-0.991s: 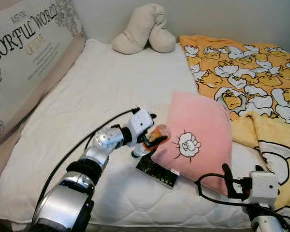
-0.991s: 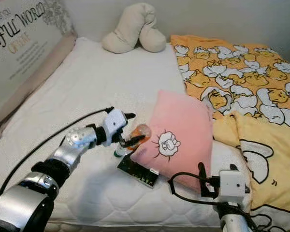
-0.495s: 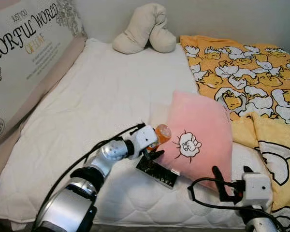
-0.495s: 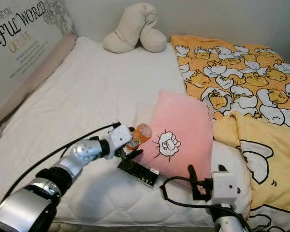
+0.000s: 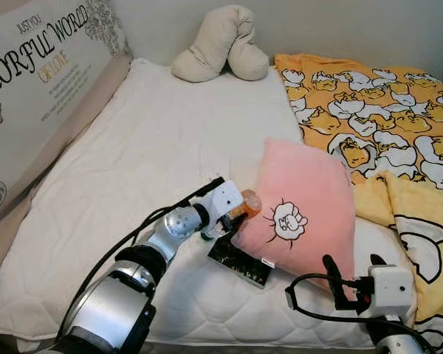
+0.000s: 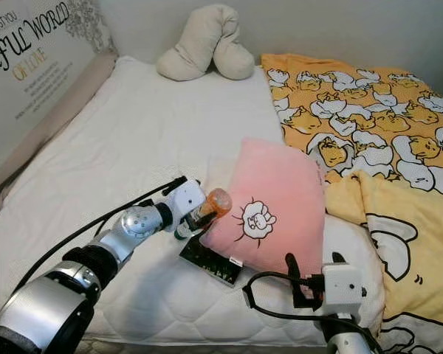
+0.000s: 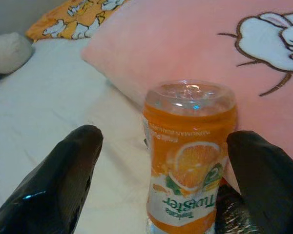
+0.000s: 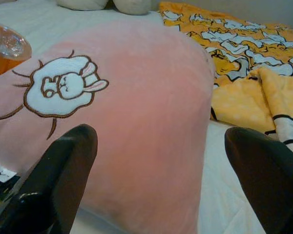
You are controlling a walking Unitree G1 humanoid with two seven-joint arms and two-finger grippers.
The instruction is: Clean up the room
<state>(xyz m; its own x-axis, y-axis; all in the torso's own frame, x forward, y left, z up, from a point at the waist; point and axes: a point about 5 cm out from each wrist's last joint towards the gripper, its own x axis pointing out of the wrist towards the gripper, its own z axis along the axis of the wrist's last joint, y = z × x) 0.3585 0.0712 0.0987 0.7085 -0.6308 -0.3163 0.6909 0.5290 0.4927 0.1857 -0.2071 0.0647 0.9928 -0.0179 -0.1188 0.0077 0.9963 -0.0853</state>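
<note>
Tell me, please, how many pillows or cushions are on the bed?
3: the pink cushion mid-bed beside the orange bottle, a beige U-shaped pillow at the far end, and a large printed cushion along the robot's left edge. Others may lie under the yellow blanket.

Orange Tropicana Twister bottle [image 7: 189,156] is lying tilted on white mattress [image 5: 148,147], clear base up, leaning against pink rabbit pillow [image 5: 303,214]. Black packet [image 5: 240,262] w/ white label is lying flat just below bottle, partly tucked under pillow's lower edge.
</note>
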